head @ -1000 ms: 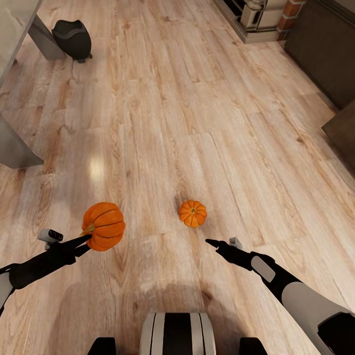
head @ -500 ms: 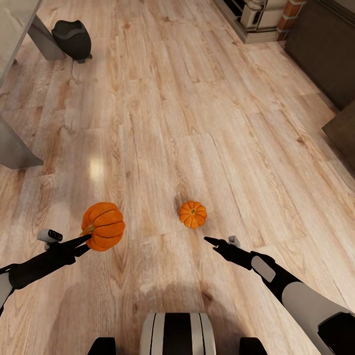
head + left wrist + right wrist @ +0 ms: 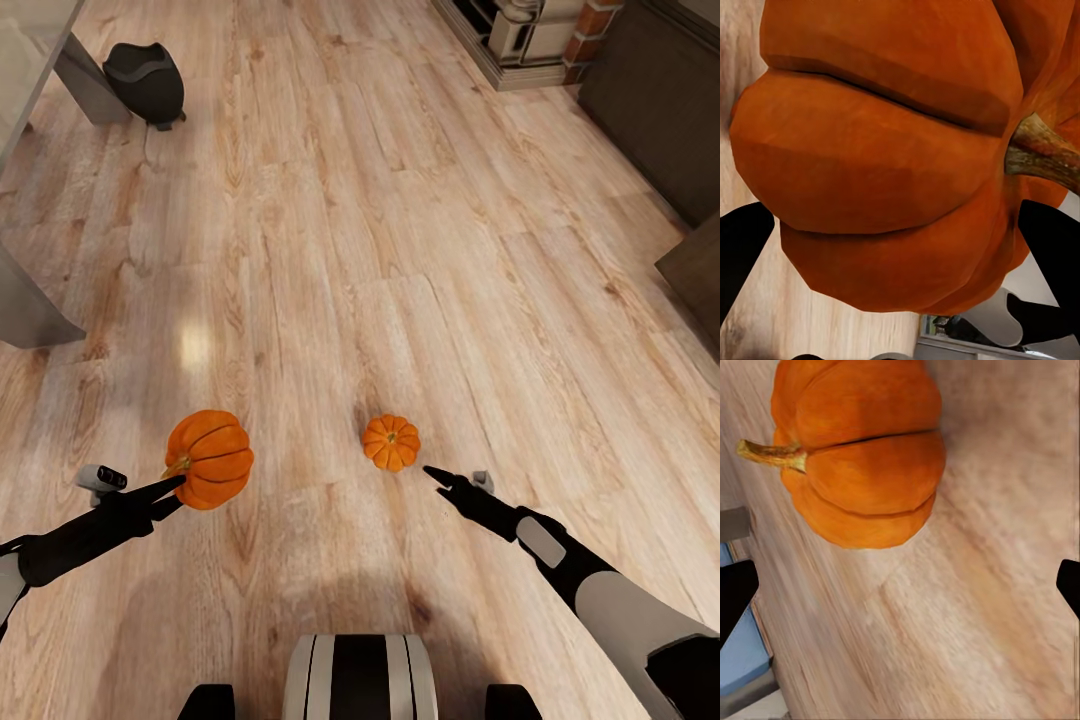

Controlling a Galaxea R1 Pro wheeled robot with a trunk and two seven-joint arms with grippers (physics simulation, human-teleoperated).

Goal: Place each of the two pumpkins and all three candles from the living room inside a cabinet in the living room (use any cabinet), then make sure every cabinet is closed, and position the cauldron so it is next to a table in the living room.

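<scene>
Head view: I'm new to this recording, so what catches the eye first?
Two orange pumpkins: the pumpkin in the left gripper is held above the wooden floor, and the pumpkin on the floor sits just ahead of the open right gripper. Far off at upper left, a black cauldron stands beside a grey table leg.

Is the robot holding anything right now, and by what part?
The left pincer grips one pumpkin by its ribbed sides, near the stem. The right pincer holds nothing; it is open, near the second pumpkin on the floor.

A pale wooden plank floor is seen; one small pumpkin and a black cauldron are set on it.
</scene>
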